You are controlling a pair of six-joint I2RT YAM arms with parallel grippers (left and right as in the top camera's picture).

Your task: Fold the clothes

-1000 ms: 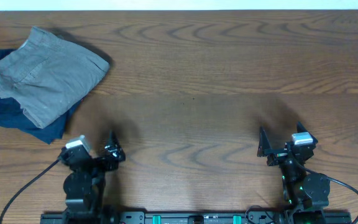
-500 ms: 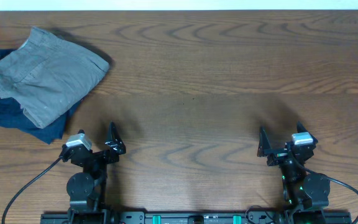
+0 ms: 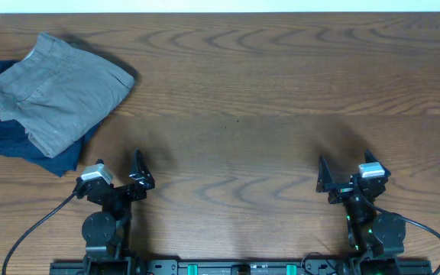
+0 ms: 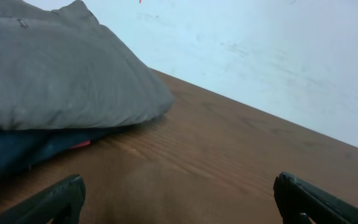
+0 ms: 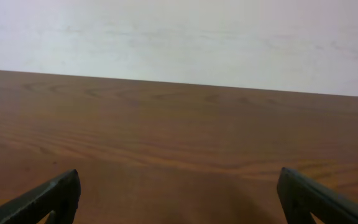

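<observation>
The grey woven garment (image 3: 59, 95) lies folded at the table's far left, on top of a dark navy folded garment (image 3: 6, 141). It fills the upper left of the left wrist view (image 4: 55, 68). My left gripper (image 3: 121, 177) is open and empty near the front edge, well short of the pile; its fingertips frame bare wood in the left wrist view (image 4: 179, 199). My right gripper (image 3: 344, 174) is open and empty at the front right, over bare wood in the right wrist view (image 5: 179, 199).
The wooden table (image 3: 266, 99) stretches from the pile to the right edge. A white wall (image 5: 179, 37) stands behind the table's far edge. Cables run from both arm bases at the front.
My left gripper tipped slightly up and settled between one second ago and half a second ago. Nothing has moved since. The right arm and the garments are unchanged.
</observation>
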